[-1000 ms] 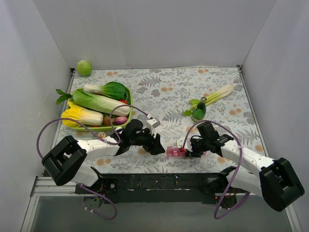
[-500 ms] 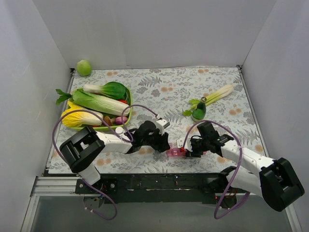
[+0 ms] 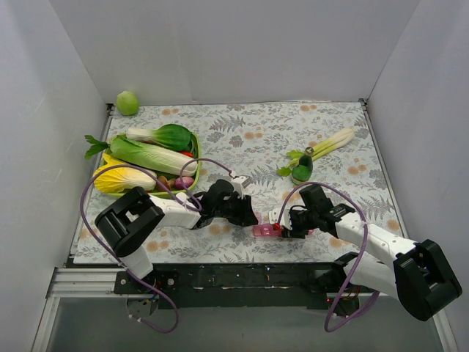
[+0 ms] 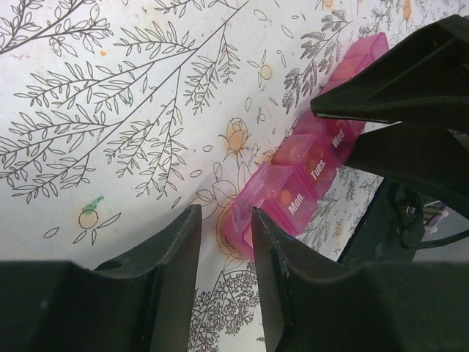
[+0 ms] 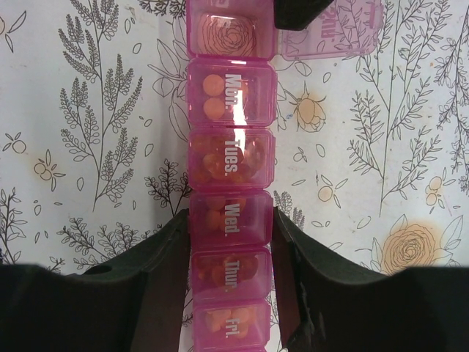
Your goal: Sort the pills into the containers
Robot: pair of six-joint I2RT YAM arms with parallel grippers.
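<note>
The containers are one pink pill organizer (image 3: pixel 265 230) lying on the floral cloth near the front edge. My right gripper (image 5: pixel 231 227) is shut on it, one finger on each side of the Wed. and Thur. compartments. Orange pills (image 5: pixel 212 95) show through the closed lids. The end compartment (image 5: pixel 231 33) stands open with its lid (image 5: pixel 326 33) flipped aside. My left gripper (image 4: pixel 225 216) hovers low at that end of the organizer (image 4: pixel 293 194). Its jaws stand narrowly open over the organizer's end, and one finger (image 4: pixel 275 257) is right beside the end compartment. In the top view it (image 3: pixel 253 218) faces the right gripper (image 3: pixel 282 231).
A green oval tray (image 3: pixel 196 158) of vegetables sits at the left, behind the left arm. A green ball (image 3: pixel 127 103) lies in the back left corner. A leek (image 3: pixel 326 147) and a small green bottle (image 3: pixel 302 172) lie at the right. White walls enclose the table.
My left gripper has moved right to the organizer's end and its jaws have narrowed. The right gripper and organizer have stayed put.
</note>
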